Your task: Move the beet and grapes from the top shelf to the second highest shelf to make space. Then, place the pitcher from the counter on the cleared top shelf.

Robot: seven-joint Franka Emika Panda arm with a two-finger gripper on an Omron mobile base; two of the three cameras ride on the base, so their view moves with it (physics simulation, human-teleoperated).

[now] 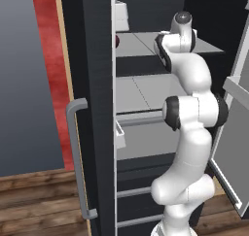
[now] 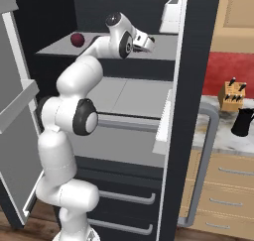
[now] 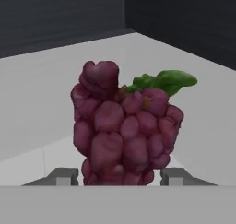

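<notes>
text: none legible | labels: none | brands: none | numbers: none | signs: none | surfaces checked: fridge door (image 1: pixel 92 109), knife block (image 2: pixel 231 96), drawers (image 2: pixel 233 185), all plain

Kitchen: open fridge (image 2: pixel 191 61) with shelves stood beside marble counter (image 2: pixel 213 136), wooden drawers (image 2: pixel 228 185), knife block (image 2: pixel 231 96).

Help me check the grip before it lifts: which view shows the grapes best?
The hand view: the grapes sit close up on the top shelf, green leaf on top, between the two fingertips. In the right base view the hand hides them; the left base view gives nothing clear of them.
</notes>
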